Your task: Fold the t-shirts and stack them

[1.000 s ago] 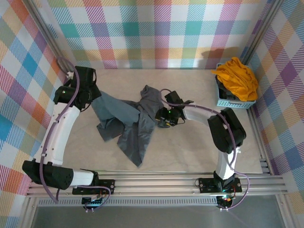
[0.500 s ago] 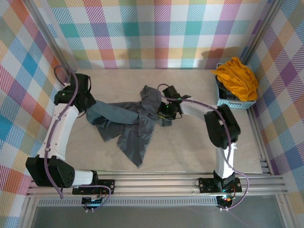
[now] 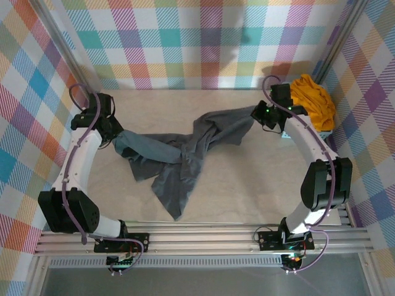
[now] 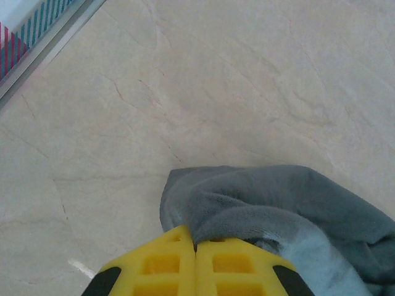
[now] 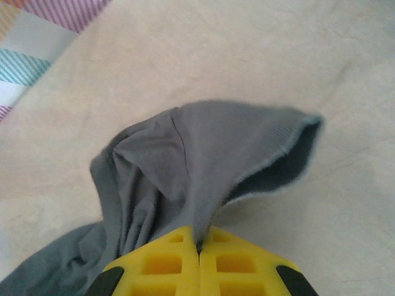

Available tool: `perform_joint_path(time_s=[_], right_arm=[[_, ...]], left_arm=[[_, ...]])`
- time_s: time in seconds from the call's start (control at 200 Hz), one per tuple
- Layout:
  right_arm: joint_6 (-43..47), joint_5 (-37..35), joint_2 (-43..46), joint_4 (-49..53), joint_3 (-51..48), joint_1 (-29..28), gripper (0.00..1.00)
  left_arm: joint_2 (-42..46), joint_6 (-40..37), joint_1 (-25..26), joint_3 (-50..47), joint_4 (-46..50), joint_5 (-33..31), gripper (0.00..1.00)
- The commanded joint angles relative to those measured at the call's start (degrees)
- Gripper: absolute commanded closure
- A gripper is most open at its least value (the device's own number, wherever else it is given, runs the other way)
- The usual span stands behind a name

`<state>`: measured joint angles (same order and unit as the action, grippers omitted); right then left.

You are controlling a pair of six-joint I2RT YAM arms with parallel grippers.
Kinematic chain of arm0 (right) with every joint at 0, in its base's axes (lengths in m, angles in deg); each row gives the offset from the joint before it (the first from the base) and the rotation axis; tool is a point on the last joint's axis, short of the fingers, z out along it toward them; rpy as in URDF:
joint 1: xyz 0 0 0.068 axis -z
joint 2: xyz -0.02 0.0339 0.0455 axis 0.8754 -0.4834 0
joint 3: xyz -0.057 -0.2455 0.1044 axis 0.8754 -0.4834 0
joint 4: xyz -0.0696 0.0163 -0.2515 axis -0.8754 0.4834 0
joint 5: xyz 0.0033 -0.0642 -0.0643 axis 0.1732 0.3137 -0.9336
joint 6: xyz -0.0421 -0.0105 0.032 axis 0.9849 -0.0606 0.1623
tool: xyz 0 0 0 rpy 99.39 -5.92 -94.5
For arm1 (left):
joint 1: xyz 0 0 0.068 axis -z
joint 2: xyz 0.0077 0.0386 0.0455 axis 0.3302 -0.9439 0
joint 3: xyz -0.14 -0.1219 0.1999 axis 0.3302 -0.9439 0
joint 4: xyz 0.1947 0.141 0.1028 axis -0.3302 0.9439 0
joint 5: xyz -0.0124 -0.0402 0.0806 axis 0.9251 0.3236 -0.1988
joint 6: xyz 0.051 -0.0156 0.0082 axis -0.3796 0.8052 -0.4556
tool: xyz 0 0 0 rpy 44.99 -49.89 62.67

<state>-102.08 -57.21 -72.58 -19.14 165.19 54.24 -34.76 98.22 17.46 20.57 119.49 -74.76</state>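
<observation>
The dark slate-grey t-shirt (image 3: 179,154) lies crumpled across the middle of the table, stretched between both arms. My left gripper (image 3: 114,143) is shut on its left edge (image 4: 247,203); the yellow jaws meet with cloth pinched between them (image 4: 196,243). My right gripper (image 3: 254,116) is shut on the shirt's right end, a fold with a pale hem (image 5: 203,160), held at the back right. The mustard orange-yellow t-shirt (image 3: 313,102) sits heaped in the basket at the back right.
The light-blue lattice basket (image 3: 296,132) stands against the right wall, just behind my right arm. Plaid walls close in the back and sides. A metal rail (image 3: 203,237) runs along the near edge. Bare marbled table (image 3: 247,185) lies in front of the shirt.
My right gripper has swung from the table's middle to the back right, dragging the grey shirt's end with it. My left gripper shifted slightly, still holding the left edge.
</observation>
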Motion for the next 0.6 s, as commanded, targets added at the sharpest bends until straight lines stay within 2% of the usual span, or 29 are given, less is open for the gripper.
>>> perform_joint_path(time_s=[0.0, 0.04, 0.06, 0.08, 0.12, 0.145, 0.195, 0.275, 0.37, 0.475, 0.595], right_arm=[[3.02, -0.05, -1.96, 4.36, -1.14, 1.54, 1.00], [3.23, -0.96, -2.43, 5.25, -1.47, 2.01, 1.00], [3.30, -1.61, -2.55, 5.50, -1.79, 2.33, 1.00], [3.37, -1.90, -2.56, 5.41, -2.17, 2.55, 1.00], [3.89, -1.62, -2.52, 4.55, -3.56, 3.45, 1.00], [4.21, -1.36, -2.50, 4.31, -3.96, 3.82, 1.00], [5.47, -1.23, -2.84, 4.73, -4.01, 4.34, 0.97], [7.53, -2.16, -2.91, 7.14, -2.61, 4.44, 0.78], [8.40, -2.13, -0.94, 8.34, -2.74, 4.39, 0.55], [8.37, -3.14, 2.23, 10.59, -3.48, 4.40, 0.49], [7.24, -1.29, 6.97, 10.31, -6.53, 4.31, 0.48]], left_arm=[[-1.99, 0.05, -0.99, 0.25, -0.16, 0.49, 1.00], [-2.75, 0.66, -0.99, 0.44, 1.33, -1.09, 1.00], [-2.84, 0.78, -0.92, 0.30, 1.71, -1.54, 0.95], [-2.81, 0.81, -0.98, 0.11, 1.75, -1.55, 0.83], [-1.99, 0.90, -0.86, -0.83, 1.56, -0.98, 0.49], [-0.91, 0.82, -0.50, -1.93, 0.86, -0.16, 0.40], [1.96, 0.44, 1.48, -3.67, -0.08, 0.10, 0.32], [6.08, -0.43, 6.55, -5.93, -0.37, 1.98, 0.28], [9.39, -1.23, 14.74, -9.74, -0.62, 8.53, 0.30], [9.17, -1.09, 27.13, -15.19, -2.05, 11.12, 0.30], [4.43, 1.67, 37.39, -18.63, -4.36, 8.74, 0.31]])
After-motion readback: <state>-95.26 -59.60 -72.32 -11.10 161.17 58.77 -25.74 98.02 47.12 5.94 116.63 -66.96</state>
